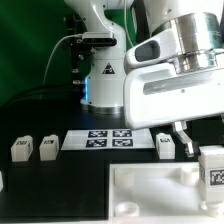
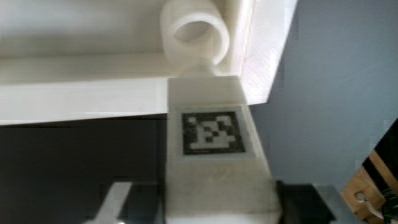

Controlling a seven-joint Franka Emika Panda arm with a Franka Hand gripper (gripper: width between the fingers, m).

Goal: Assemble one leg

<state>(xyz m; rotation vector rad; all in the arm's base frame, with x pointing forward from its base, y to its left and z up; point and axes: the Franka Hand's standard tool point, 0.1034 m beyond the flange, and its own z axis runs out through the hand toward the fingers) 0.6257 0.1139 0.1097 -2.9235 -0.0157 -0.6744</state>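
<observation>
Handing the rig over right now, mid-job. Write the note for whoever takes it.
Gripper: fingers flank the leg; whether they clamp it is unclear.
The leg's end is close to a corner socket of the white plate, not visibly seated.
Spare small blocks stand beside the marker board.
Done: leg is at the plate. Left: seat it in the socket.

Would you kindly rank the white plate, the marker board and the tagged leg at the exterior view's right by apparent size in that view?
1. the white plate, largest even though the frame crops it
2. the marker board
3. the leg, clearly smallest, though nearness to the camera enlarges it
</observation>
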